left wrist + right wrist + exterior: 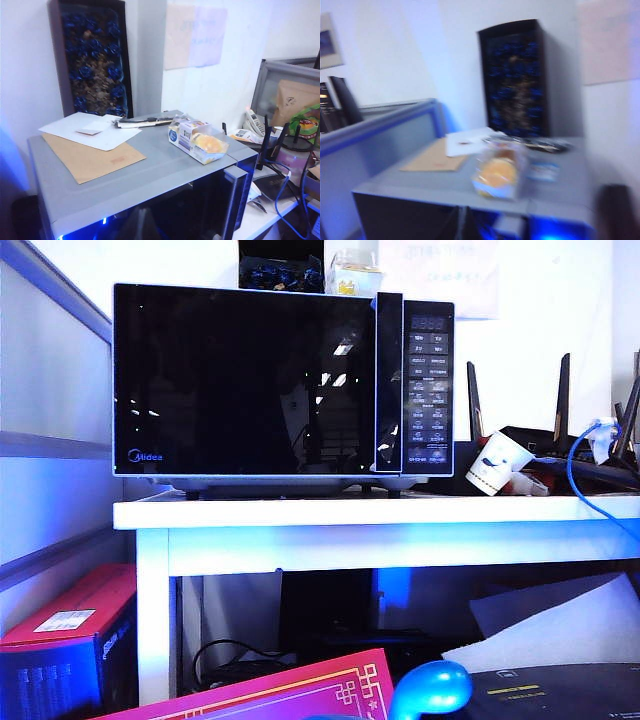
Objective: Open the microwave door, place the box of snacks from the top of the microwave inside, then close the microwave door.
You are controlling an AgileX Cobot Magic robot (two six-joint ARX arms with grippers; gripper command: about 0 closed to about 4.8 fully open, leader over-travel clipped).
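The black microwave (430, 380) stands on a white table, its mirror-glass microwave door (240, 380) shut. The box of snacks (352, 275), a small clear tub with yellow contents, sits on the microwave's top near the right. In the left wrist view the tub (200, 141) lies beyond my left gripper (142, 220), whose dim fingers meet in a point in front of the dark door. In the blurred right wrist view my right gripper (462, 220) is shut and empty, in front of the tub (496, 175). Neither gripper shows in the exterior view.
A tall dark box of blue-wrapped items (95, 60) stands at the back of the microwave top, beside white papers and a brown envelope (90, 160). On the table (380, 512) to the right are a white cup (495, 462), a router and a blue cable. A red box (70, 630) sits below.
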